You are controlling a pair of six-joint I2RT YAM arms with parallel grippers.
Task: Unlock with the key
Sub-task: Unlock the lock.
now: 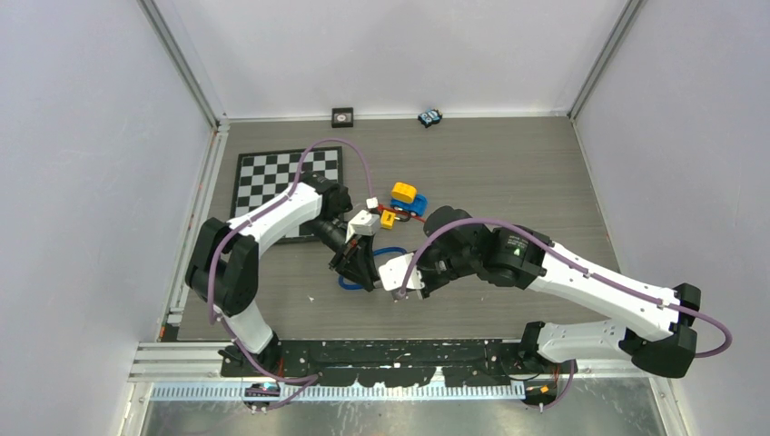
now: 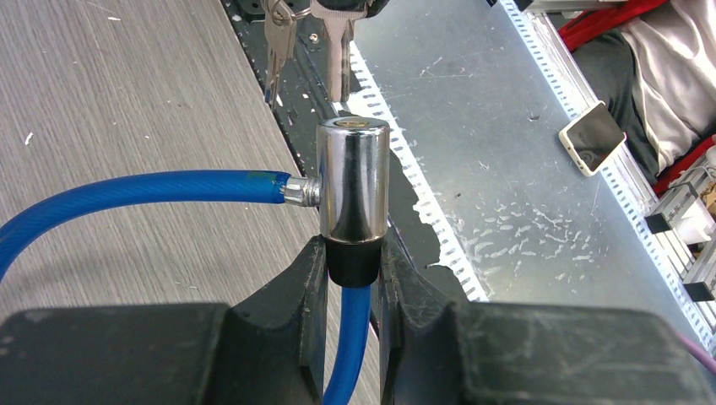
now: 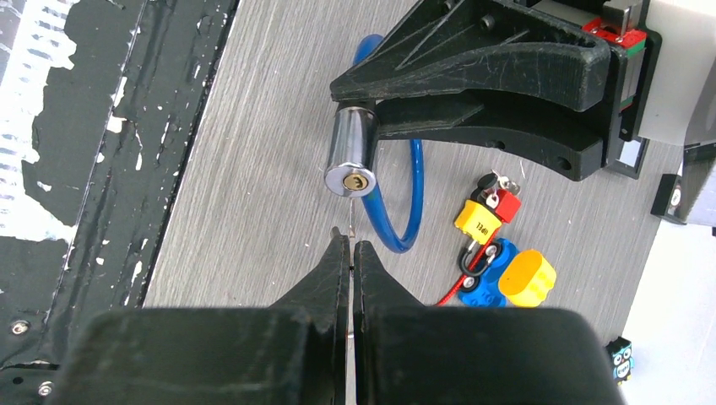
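The lock is a chrome cylinder (image 2: 352, 177) on a blue cable (image 2: 143, 190). My left gripper (image 2: 353, 257) is shut on the black collar at the cylinder's base and holds it off the table. Its keyhole face (image 3: 352, 180) points at my right gripper (image 3: 351, 246), which is shut on a silver key (image 2: 338, 51). The key's thin tip (image 3: 349, 221) sticks out from the fingertips, in line with the keyhole and a little short of it. A second key (image 2: 279, 42) hangs beside the first. In the top view both grippers meet near the blue cable (image 1: 386, 252).
Yellow, red and blue toy blocks (image 3: 498, 253) lie just beyond the cable loop. A checkerboard (image 1: 286, 182) lies at the back left under the left arm. A small black square (image 1: 342, 115) and a blue toy (image 1: 429, 117) sit at the far wall.
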